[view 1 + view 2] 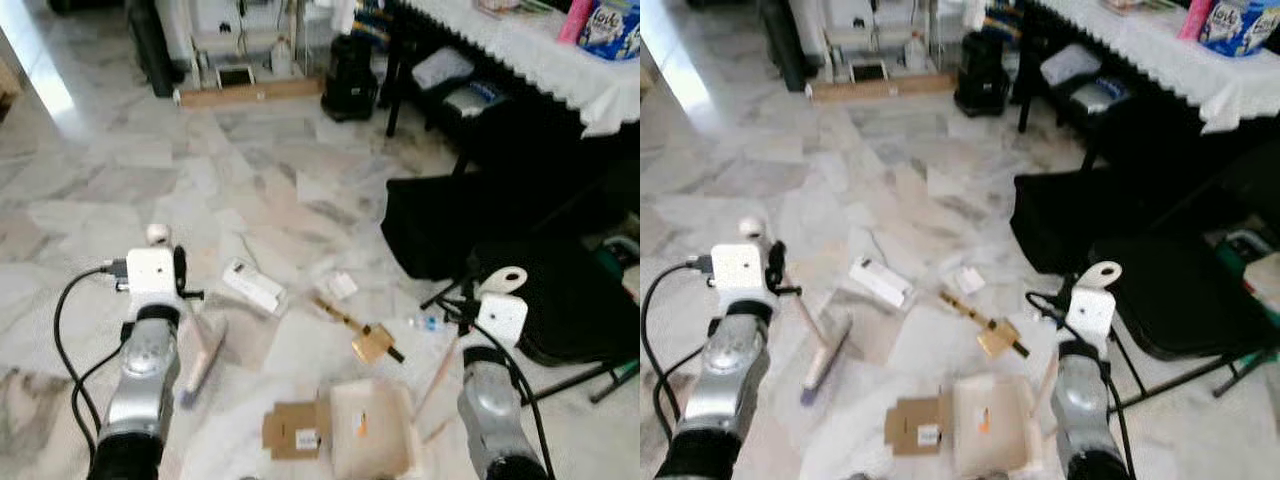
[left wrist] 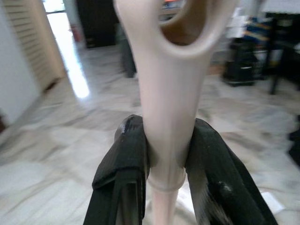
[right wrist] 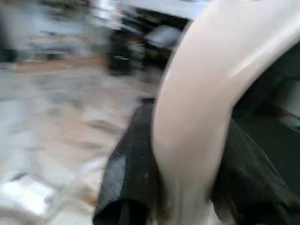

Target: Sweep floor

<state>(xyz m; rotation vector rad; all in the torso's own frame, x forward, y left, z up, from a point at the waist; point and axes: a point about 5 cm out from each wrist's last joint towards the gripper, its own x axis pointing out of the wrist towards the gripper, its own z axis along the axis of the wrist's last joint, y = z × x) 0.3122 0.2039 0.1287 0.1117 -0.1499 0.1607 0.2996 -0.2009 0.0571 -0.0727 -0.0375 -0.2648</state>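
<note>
Two tools are at work, each clenched on a cream plastic handle. On the left, the left tool (image 2: 168, 164) grips the broom handle (image 2: 168, 93) just below its hanging loop, one black finger (image 2: 124, 164) pressed to each side; from there the stick slants down to the broom head (image 1: 203, 355), which rests on the marble floor (image 1: 100, 200) just beside the left arm. Next along the floor lie a white flat packet (image 1: 252, 286), a brown cardboard piece with a label (image 1: 293, 429), a small white paper scrap (image 1: 342, 285), a yellow-brown strip with a square end (image 1: 360, 332), and the cream dustpan (image 1: 368, 430), its tray open toward the litter. On the right, the right tool (image 3: 187, 187) is closed around the dustpan handle (image 3: 206, 93), whose looped top (image 1: 503, 279) stands above the wrist. Beyond it a black folding chair (image 1: 560, 300) and a black bag (image 1: 440, 220) crowd the floor, and a worktop with a white lace cloth (image 1: 520, 50) stands at the far right
</note>
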